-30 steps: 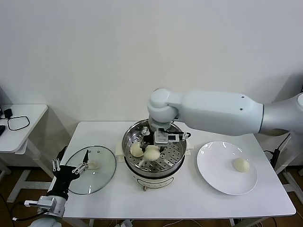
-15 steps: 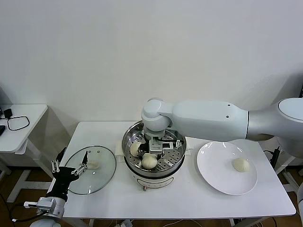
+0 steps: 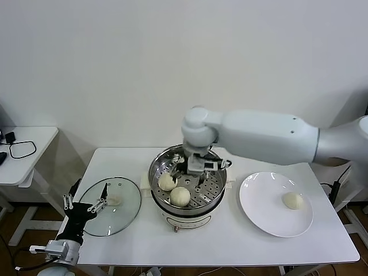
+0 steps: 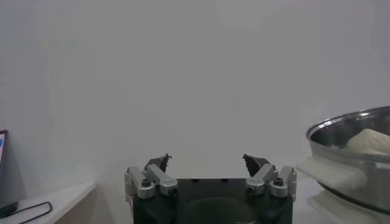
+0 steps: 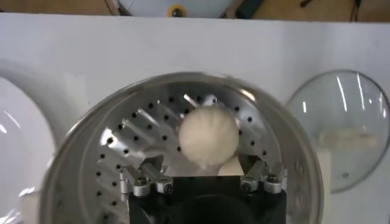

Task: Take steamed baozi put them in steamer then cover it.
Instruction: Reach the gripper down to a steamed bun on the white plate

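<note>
Right gripper [image 3: 193,171] stands wide open and empty over the round shiny steel steamer [image 3: 157,172], an off-white pinched-top baozi [image 5: 208,134] lying loose on the perforated tray just beneath its fingers; a straight lift should clear it without nudging the two buns [image 3: 167,182] [image 3: 180,196] close beside it. White right arm reaches across, wrist down. Last bun [image 3: 293,200] waits on the white plate [image 3: 259,215] far off; left gripper [image 3: 86,203], open, empty, hangs over the clear glass lid [image 3: 123,213].

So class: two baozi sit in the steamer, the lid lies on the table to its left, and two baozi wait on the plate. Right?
Not quite. The head view shows only one baozi on the plate. Two baozi do sit in the steamer, with the lid on the table to its left.
</note>
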Tool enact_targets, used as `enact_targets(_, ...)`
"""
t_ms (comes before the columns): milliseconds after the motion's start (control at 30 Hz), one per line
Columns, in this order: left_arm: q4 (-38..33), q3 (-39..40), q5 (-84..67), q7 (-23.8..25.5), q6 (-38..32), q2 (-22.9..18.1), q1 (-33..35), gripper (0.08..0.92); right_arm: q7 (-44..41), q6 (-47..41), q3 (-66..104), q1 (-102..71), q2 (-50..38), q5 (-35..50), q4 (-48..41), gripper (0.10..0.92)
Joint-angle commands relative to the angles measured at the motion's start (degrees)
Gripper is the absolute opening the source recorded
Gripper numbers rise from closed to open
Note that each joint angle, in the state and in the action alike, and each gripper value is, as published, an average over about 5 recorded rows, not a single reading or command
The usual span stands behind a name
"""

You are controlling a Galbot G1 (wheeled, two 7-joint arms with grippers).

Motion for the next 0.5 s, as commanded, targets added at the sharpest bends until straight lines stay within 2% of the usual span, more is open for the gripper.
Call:
enact_targets(33,-0.9,0.3,0.1,-0.1,0.1,-0.1,0.2,0.823,-6.7,-14.1,4.1,2.5,-17.1,7.0,-3.1,0.823)
enact_targets(267,-1.4,1.0,0.9,0.0,-0.3,-0.2,0.5,0.823,-7.6,-25.9,6.3,-6.2,-28.3,6.7,-4.9,0.823)
enact_targets(500,-1.9,1.6,1.2,0.0,-0.2,-0.1,0.6,0.823,-6.9,-27.8,21.3,-25.9,-33.9,-2.2,-10.1,0.823)
